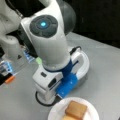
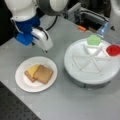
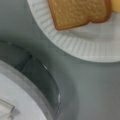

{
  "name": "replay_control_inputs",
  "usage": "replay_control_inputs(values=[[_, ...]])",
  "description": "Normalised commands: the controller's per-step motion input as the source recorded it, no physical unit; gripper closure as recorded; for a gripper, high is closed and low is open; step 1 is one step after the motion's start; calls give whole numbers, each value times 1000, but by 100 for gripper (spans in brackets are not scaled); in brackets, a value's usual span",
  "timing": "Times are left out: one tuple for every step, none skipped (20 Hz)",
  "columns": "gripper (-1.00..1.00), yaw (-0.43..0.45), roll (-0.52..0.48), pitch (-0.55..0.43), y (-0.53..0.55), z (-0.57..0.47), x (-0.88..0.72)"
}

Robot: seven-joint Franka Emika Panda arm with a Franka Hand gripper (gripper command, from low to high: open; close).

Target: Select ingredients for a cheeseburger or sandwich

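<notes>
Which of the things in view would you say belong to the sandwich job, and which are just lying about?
Part of the job:
- top toast square
- cheese square
- lower toast square, all stacked on the white plate
- hand, above the table beside the plate

Just lying about:
- green lettuce piece and red disc on the round divided tray
- small orange object

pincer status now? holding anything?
Pincer: hangs above the table between the white plate and the round tray, carrying nothing visible; open or closed cannot be told. Sandwich sits on the plate.
</notes>
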Motion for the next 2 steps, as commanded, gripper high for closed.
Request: replay_control_inputs(values=[[-100,-106,-258,-248,301,-146,-503],[-100,-91,-256,-250,302,-160,-504]])
